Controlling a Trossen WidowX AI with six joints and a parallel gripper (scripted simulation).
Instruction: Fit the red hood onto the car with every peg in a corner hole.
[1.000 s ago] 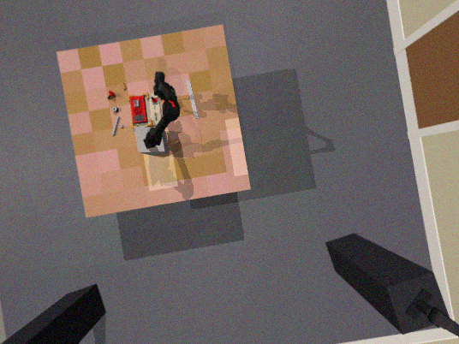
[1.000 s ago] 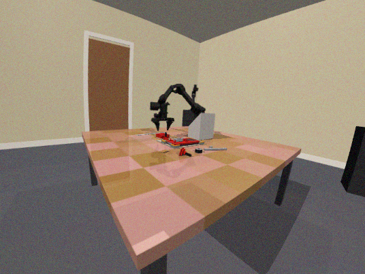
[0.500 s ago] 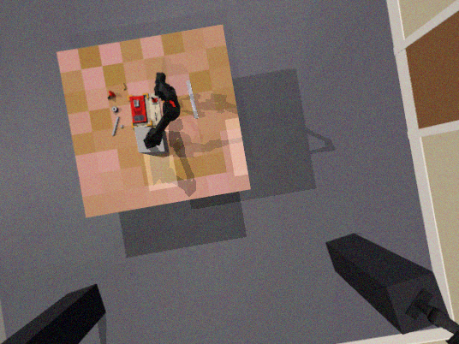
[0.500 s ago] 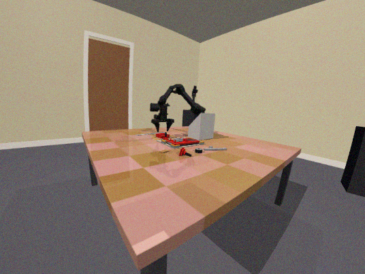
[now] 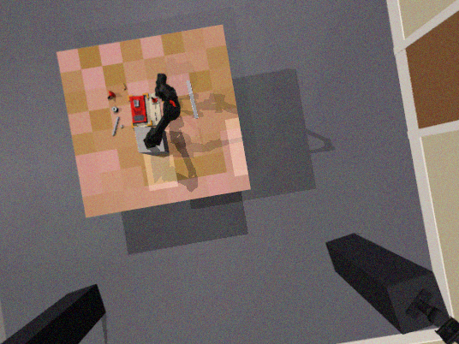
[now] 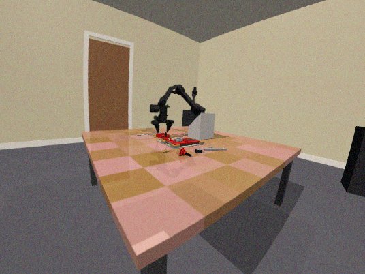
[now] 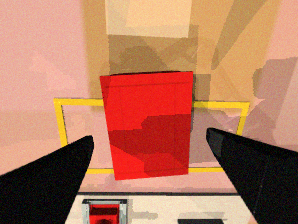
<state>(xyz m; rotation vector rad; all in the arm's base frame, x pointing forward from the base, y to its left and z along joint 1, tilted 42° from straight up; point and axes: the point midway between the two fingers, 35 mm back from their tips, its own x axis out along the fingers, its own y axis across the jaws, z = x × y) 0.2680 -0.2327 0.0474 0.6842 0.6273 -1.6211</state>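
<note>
The red hood (image 7: 150, 105) lies roof up on the table within a yellow outline, slightly skewed to it. Its corner holes do not show. My gripper (image 7: 150, 136) (image 6: 163, 132) is open and empty. In the wrist view its fingertips stand left and right of the hood's nearer half, with a gap on each side; in the exterior view they are just above the red parts. The arm hides most of that area in the top view. The red chassis (image 5: 139, 115) (image 6: 192, 142) sits in its jig with the grey engine block (image 5: 137, 103) (image 6: 178, 139) on it. The pegs are too small to make out.
A pale tray (image 7: 150, 201) with a red part in a grey holder (image 7: 124, 212) lies between hood and chassis. A grey wedge-shaped block (image 6: 207, 127) stands beside the jig. A red part (image 6: 182, 152), a dark wheel (image 6: 198, 150) and a grey rod (image 6: 216, 149) lie beyond the chassis.
</note>
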